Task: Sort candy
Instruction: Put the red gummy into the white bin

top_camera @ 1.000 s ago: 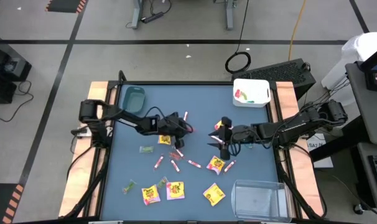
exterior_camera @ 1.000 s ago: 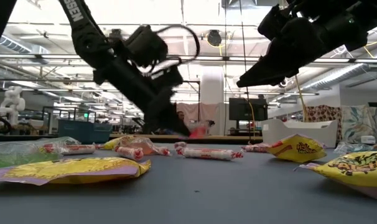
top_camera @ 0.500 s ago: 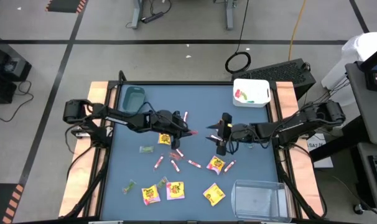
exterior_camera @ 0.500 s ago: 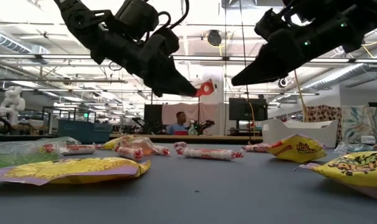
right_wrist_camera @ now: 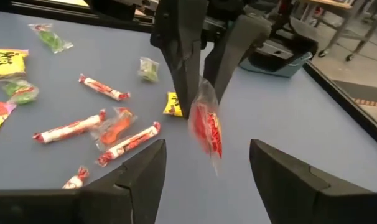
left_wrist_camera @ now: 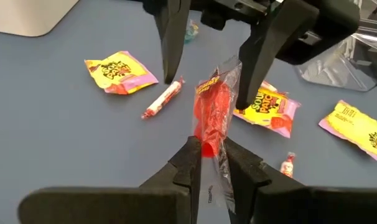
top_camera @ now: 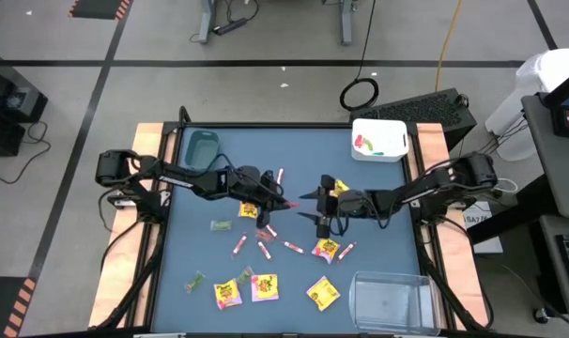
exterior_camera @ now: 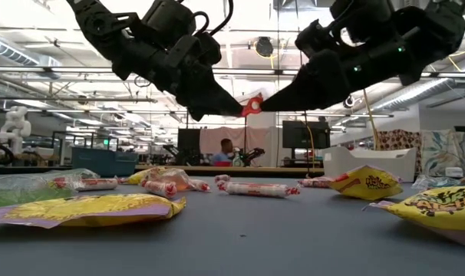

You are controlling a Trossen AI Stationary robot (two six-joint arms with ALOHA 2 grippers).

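Midair above the table, the left hand pinches a red wrapped candy by one end; its long axis points at the right hand, whose open fingers flank the free end, seemingly ready for a handover.

Evenly and brightly lit from ceiling lights overhead, blown out to white glare above the left gripper in the low view. Soft, faint shadows on the blue table. Red candy ahead of the right gripper slightly motion-blurred. Near yellow packets below both grippers out of focus.
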